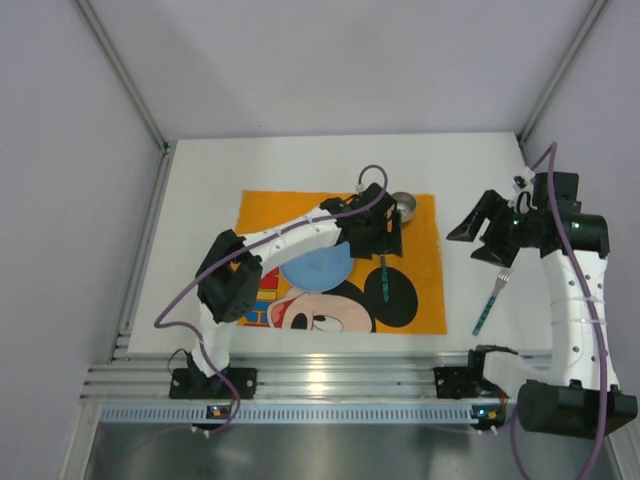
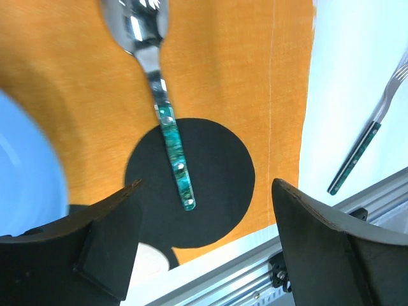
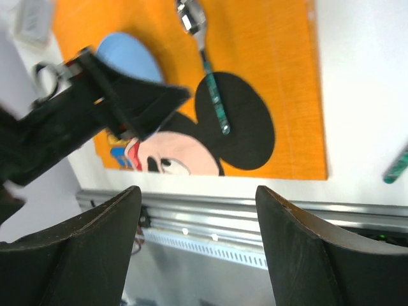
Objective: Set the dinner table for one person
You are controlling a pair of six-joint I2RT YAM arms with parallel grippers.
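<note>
Dinner table point(image 1: 200, 180): plain white top. It runs from the metal rail at its near edge back to the wall and carries everything below.

Orange placemat point(image 1: 270, 215): cartoon-mouse print, flat on the middle of the table. Its near edge lies close to the table's near edge. White margin shows along the left, right and far edges.

Left arm: reaches from the near-left over the placemat. Left gripper point(image 2: 204, 242) hangs above the mat's right half with its jaws spread wide and nothing between them.

Right arm: raised over the bare white strip by the table's right edge. Right gripper point(image 3: 197, 242) is also spread apart and holds nothing.

Blue plate point(image 1: 315, 268): on the placemat's middle, partly under the left arm in the top view.

Steel cup point(image 1: 405, 207): small and round, at the placemat's far-right corner.

Spoon point(image 2: 167, 121): teal handle, flat on the mat's right part. The bowl points to the far edge, and the handle end rests on the black mouse ear. It is apart from the fingers point(image 2: 108, 236).

Fork point(image 1: 490, 300): teal handle, on bare table just beyond the mat's right edge, towards the near-right corner. It is tilted, with the tines farther and to the right.
</note>
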